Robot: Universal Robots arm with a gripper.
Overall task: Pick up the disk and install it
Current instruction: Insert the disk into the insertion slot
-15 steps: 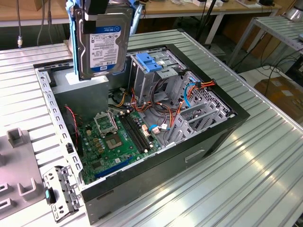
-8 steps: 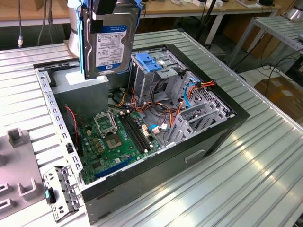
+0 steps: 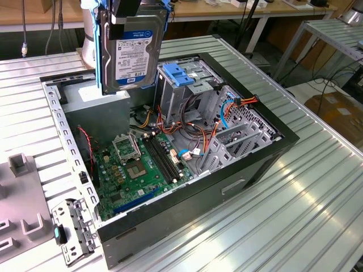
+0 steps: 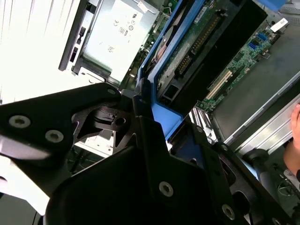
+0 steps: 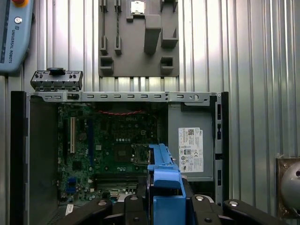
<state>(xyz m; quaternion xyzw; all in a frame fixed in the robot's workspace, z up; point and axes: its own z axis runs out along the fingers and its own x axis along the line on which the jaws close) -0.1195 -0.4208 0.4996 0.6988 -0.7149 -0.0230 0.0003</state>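
Currently, in the exterior view, the ribbed aluminium table (image 3: 317,215) carries an open black computer case (image 3: 283,139) lying on its side, its interior facing up.

Clock positions are taken from the case centre in the exterior view.
- Motherboard (image 3: 136,170): green, flat on the case floor toward 7 o'clock, with its CPU socket and memory slots exposed.
- Power supply (image 3: 105,96): grey box in the corner at 11 o'clock; the first wrist view shows its white label.
- Drive cage (image 3: 187,90): bare metal, at 12 o'clock, with a blue plastic latch (image 3: 177,75) on top. Orange and red cables run out from it toward 2 o'clock.
- Grey fixture plate (image 3: 22,204): on the table outside the case, at 9 o'clock.

The disk (image 3: 133,51) hangs upright in the air at 11 o'clock. It is above the power supply and just beside the drive cage, apart from both. Its label faces the exterior camera and a blue carrier rail runs down each side.

The gripper (image 3: 127,14) is clamped on the disk from above. In both wrist views the black fingers (image 5: 133,208) press against the blue carrier from either side.
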